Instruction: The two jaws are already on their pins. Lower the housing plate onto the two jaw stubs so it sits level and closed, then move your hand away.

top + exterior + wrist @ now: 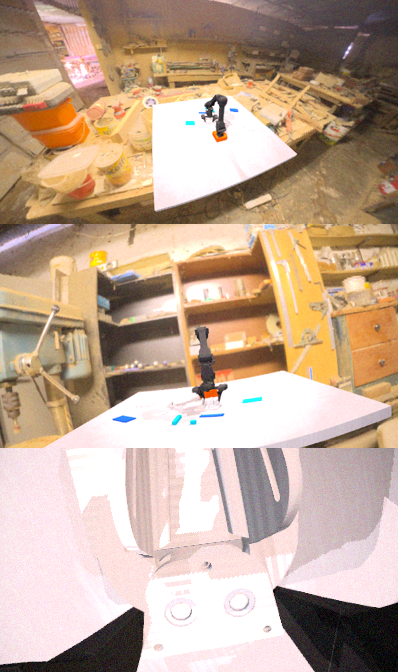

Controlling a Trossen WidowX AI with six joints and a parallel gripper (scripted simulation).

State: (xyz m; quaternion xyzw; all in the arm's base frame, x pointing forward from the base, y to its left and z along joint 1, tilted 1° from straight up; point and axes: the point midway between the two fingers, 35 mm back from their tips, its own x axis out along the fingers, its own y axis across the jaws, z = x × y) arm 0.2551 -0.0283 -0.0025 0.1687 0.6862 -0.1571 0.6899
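Observation:
The white housing plate (217, 633) is between my black fingers in the wrist view. Two round pin ends show in its ringed holes, a left one (181, 610) and a right one (239, 601), with small screw holes near its corners. Beyond its far edge stand the two long jaws, a pale ribbed one (142, 503) and a grey-shaded one (262, 503). My gripper (209, 119) (211, 400) (207, 600) is shut on the plate, low over the white table. The stubs under the plate are hidden, and whether it rests fully down I cannot tell.
On the white table (193, 166) (276, 424) lie a cyan block (190, 123) (252, 399), a blue square (233, 110) (124, 419), a thin blue bar (211, 415), and two small cyan pieces, a longer one (176, 420) and a short one (193, 422).

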